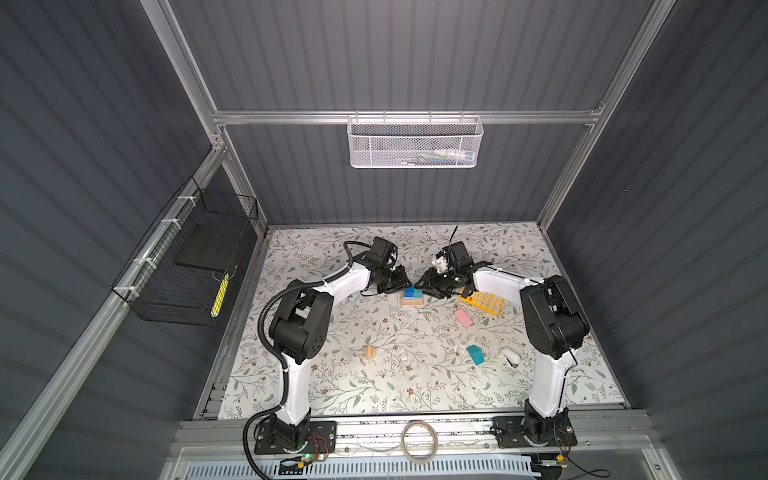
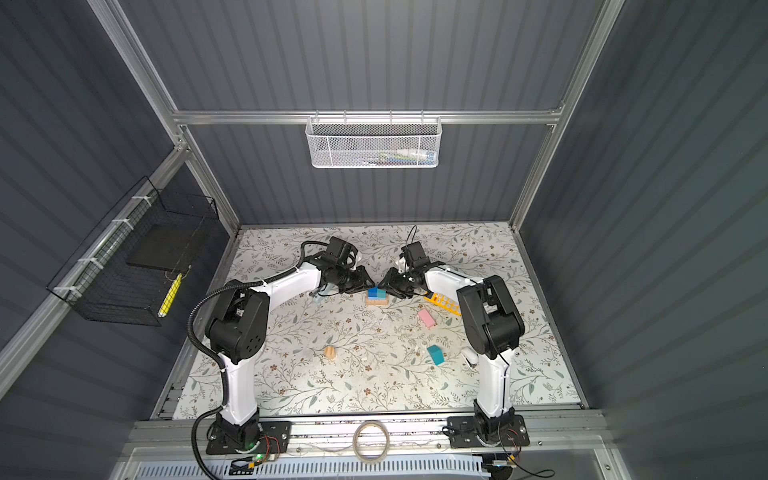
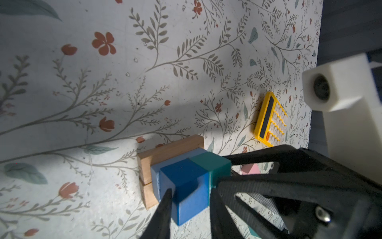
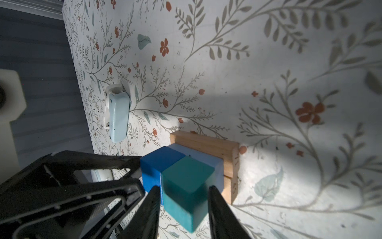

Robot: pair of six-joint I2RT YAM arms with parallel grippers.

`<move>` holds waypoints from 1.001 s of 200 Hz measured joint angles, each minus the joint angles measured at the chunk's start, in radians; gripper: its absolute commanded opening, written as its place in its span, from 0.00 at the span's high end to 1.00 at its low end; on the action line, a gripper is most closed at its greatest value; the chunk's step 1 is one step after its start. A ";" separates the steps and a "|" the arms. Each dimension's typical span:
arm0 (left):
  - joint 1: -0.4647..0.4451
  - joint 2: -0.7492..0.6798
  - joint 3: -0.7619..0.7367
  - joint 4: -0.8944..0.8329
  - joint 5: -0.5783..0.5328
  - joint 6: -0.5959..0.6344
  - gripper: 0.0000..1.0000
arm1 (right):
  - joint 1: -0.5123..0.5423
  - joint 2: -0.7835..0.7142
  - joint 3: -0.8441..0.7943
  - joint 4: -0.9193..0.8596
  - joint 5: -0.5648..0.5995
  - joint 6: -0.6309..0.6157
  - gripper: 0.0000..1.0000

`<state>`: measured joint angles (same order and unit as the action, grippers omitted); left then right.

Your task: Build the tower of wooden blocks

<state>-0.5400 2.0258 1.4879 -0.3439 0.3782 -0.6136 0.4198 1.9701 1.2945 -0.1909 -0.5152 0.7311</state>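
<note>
Wood block tower (image 1: 412,296) is seen at the centre of the floral-printed mat (image 1: 395,374) in both top views. Two smooth tan wooden bars (image 3: 169,150) are laid side by side as its base, with a matte light blue slab (image 4: 219,175) on them. On top, a dark blue cube (image 3: 182,173) is clasped narrowly by the left gripper (image 3: 191,191). A teal cube (image 4: 186,175) touching it is clasped likewise by the right gripper (image 4: 184,189). A pink block (image 1: 463,318) and a ribbed yellow plastic calculator (image 1: 484,302) lie right of the tower.
</note>
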 measured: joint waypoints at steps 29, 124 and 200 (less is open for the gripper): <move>0.000 0.000 0.000 0.000 0.000 0.000 0.69 | 0.000 0.000 0.002 -0.004 0.000 -0.003 0.57; -0.002 0.000 0.000 -0.001 -0.002 0.000 0.65 | 0.000 0.000 0.011 -0.013 0.000 -0.007 0.49; -0.002 0.000 0.000 -0.012 -0.011 0.000 0.63 | 0.000 0.000 0.021 -0.020 0.006 -0.014 0.50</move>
<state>-0.5419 2.0258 1.4879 -0.3557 0.3676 -0.6136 0.4198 1.9705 1.3159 -0.2108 -0.5095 0.7174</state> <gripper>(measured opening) 0.374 0.511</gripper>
